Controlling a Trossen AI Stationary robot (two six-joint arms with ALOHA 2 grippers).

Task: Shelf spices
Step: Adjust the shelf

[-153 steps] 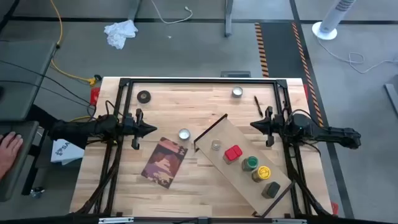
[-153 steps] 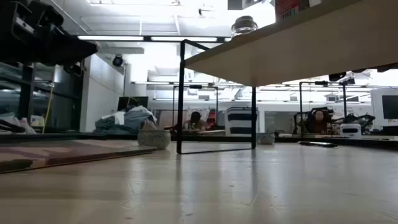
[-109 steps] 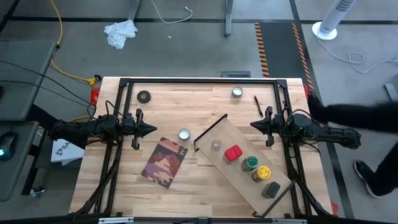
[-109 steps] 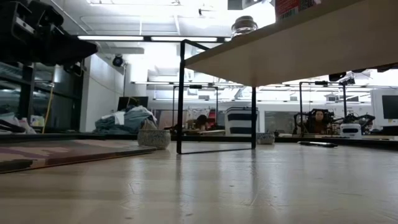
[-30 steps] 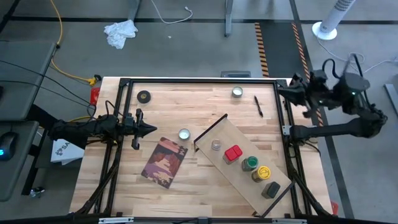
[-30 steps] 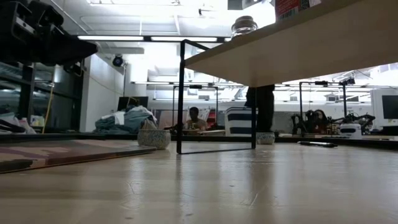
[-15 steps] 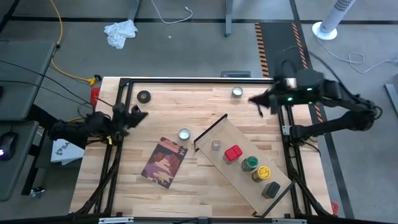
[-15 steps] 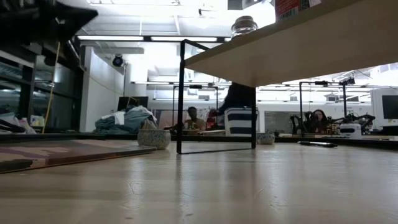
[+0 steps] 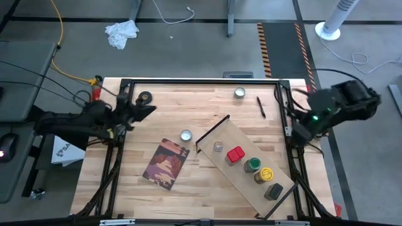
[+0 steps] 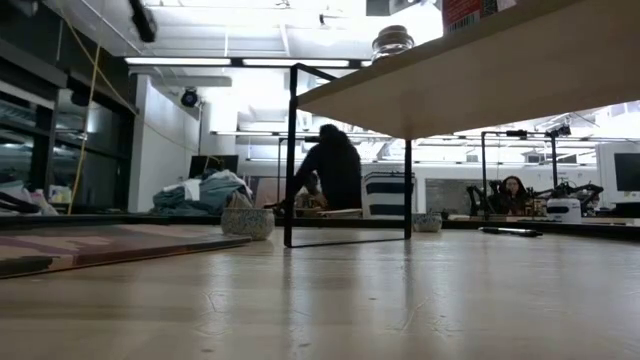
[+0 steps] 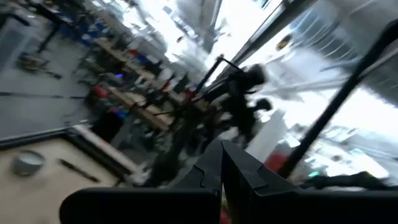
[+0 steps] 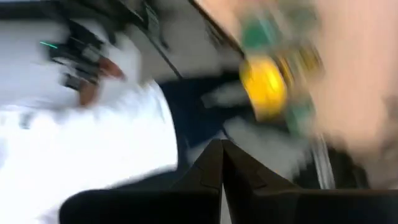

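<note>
A: Five spices stand in a row on the shelf (image 9: pixel 251 182), which lies diagonally across the tabletop (image 9: pixel 201 201). Confirm the order.

B: Starting from the shelf end nearest the tabletop centre: clear glass jar (image 9: pixel 218 147), red box (image 9: pixel 235 155), green-topped jar (image 9: pixel 252 165), yellow-topped jar (image 9: pixel 266 174), dark grey tin (image 9: pixel 274 191). All rest on the board, none held.

A: State of the left end effector (image 9: pixel 148 111)?

B: Fingers clenched together, grasping nothing. It hangs well apart from the shelf, toward the tabletop's far left corner, just beside the black tape roll (image 9: pixel 145 97).

A: And the right end effector?

B: Fingers clenched together, as its wrist view shows; nothing grasped. The right arm (image 9: pixel 333 110) is folded up off the tabletop's right edge, beyond the shelf's near end.

A: Other items relative to the shelf?

B: A book (image 9: pixel 166 163) lies left of the shelf. A small round container (image 9: pixel 186 135) sits between book and shelf. Another round container (image 9: pixel 239 93) and a pen (image 9: pixel 260 107) lie toward the far edge, beyond the shelf. In the low view a person (image 10: pixel 330 170) shows in the room behind, framed by the shelf's wire legs.
</note>
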